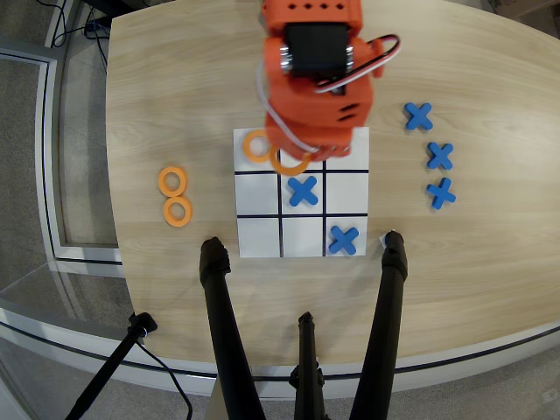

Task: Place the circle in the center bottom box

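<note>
The white 3x3 grid sheet point(259, 238) lies mid-table in the overhead view. My orange arm reaches in from the top, and its gripper point(296, 150) hangs over the top row's middle cell point(318, 165). The wrist body hides the fingers. One orange ring point(287, 165) shows half under the gripper, across the line between the top-left and top-middle cells. It is held. A second ring point(253, 145) lies in the top-left cell. The bottom row's middle cell point(303, 237) is bare.
Two more orange rings point(172, 181) point(178, 211) lie on the wood left of the sheet. Blue X pieces sit in the centre cell point(303, 191) and the bottom-right cell point(344, 239). Three X pieces point(439, 156) lie at the right. Black tripod legs point(220, 315) stand at the near edge.
</note>
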Controlling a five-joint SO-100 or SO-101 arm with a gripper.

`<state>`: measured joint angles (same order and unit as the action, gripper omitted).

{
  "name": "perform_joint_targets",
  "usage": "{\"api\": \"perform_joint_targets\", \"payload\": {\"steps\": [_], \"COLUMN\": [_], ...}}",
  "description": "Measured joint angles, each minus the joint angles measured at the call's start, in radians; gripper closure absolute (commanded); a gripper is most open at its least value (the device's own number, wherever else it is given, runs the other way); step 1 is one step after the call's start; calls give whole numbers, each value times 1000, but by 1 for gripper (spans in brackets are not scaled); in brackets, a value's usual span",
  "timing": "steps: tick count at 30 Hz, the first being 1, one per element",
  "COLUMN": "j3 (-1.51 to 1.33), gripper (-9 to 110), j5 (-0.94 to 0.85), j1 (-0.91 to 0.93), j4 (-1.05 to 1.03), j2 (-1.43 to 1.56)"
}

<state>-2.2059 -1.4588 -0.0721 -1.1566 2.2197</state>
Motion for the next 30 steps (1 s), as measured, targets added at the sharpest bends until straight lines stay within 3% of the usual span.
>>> {"api": "perform_joint_targets", "payload": {"steps": [5,14,30], "j3": [-178,-336,-402], "gripper": [102,102,102], "j5": [0,0,0], "j1": [-77,-37,-28], "j4": [112,410,589], "j2": [11,-124,-247]}}
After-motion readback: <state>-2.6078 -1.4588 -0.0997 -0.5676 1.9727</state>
